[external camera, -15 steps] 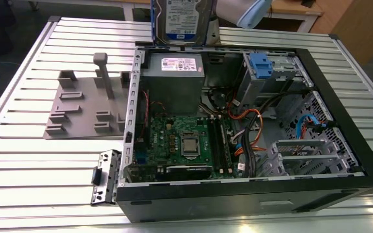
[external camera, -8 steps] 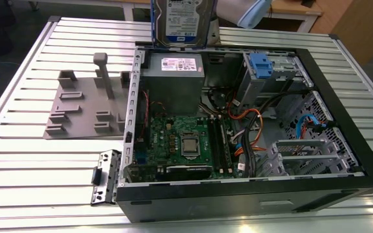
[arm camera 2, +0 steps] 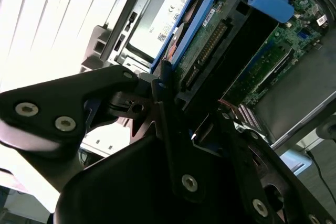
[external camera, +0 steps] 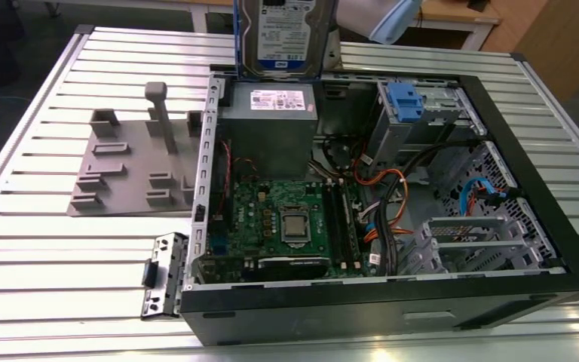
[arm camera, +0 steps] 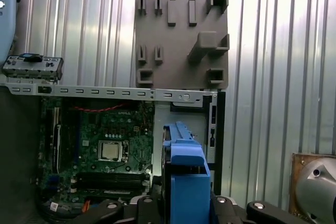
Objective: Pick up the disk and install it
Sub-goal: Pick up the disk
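- Since the disk (external camera: 287, 34) hangs in the air above the far edge of the open computer case (external camera: 531, 226), the pick-up part of the task looks done.
- In both wrist views the end effector (arm camera 2: 197, 114) is clenched on the disk, its black fingers (arm camera 2: 167, 108) pressing against the blue carrier frame from either side.
- The disk's label side faces the exterior view. In the first wrist view its blue frame (arm camera: 185, 177) stands edge-on over the case, near the grey power supply box (external camera: 269, 121).
- The installing is left, in my judgement: the disk touches no part of the case and sits in no bay.
- Count of the task's things: one disk, one end effector.
- Count of the rest:
  - one computer case with its side off
  - one green motherboard (external camera: 280, 219) inside it
  - one power supply box
  - one smaller blue tab (external camera: 405, 98) at the drive bay
  - one grey moulded fixture plate (external camera: 133, 166) lying on the slatted worktop (external camera: 48, 249) beside the case
  - one small metal bracket (external camera: 163, 275) at the case's near corner
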Controlling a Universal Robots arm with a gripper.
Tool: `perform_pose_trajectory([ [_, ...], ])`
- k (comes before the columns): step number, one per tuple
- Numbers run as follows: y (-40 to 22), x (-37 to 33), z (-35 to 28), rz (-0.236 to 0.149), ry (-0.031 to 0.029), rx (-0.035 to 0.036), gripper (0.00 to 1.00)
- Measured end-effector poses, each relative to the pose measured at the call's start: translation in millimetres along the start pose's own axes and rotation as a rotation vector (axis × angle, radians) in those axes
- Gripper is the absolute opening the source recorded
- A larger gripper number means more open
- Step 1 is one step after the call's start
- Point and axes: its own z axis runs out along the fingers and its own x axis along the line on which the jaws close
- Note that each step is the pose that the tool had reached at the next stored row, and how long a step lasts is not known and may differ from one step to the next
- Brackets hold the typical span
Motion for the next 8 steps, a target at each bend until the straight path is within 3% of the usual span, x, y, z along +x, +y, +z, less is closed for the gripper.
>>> perform_pose_trajectory([
  [8,0.1,8.8,-0.3,0.0,0.0001,-0.0001,0.36],
])
